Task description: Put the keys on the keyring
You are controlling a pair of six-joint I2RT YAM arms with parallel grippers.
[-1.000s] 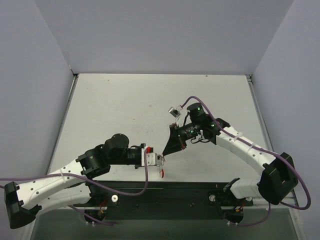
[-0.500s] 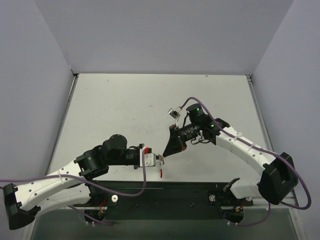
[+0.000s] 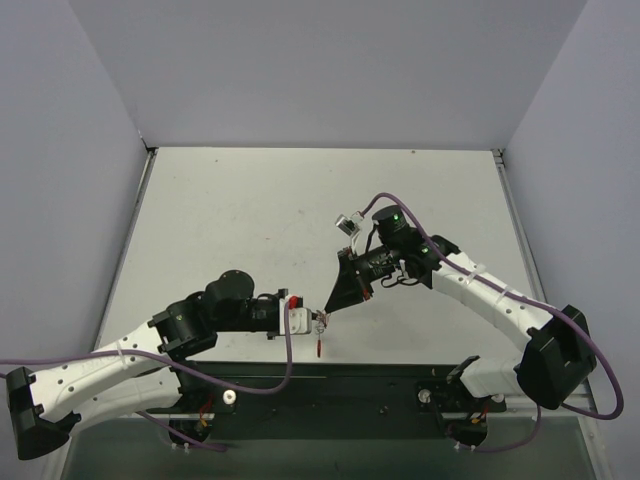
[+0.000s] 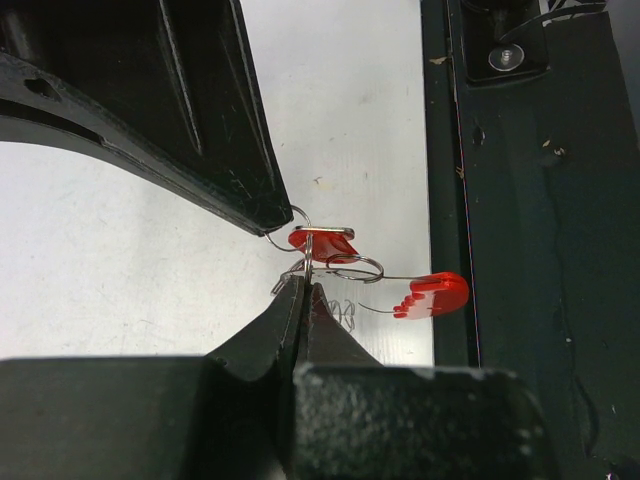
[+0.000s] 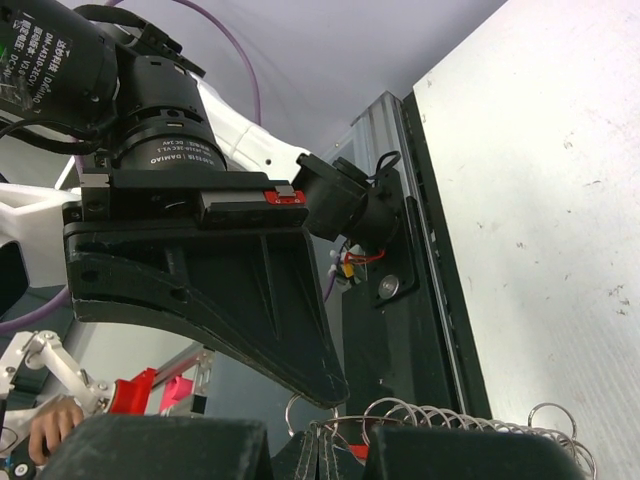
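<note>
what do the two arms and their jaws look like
Left arm and right arm: white link shells, black joint housings, a purple cable along each. Green lights glow on the right wrist; the left's black wrist motor bears white lettering. The jaws are black, scuffed, tapering wedges.

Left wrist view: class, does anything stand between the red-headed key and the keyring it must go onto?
Nothing visible does. The key, pinched by the left gripper, appears to meet the wire of the keyring. The right gripper sits just beside them, not between.
</note>
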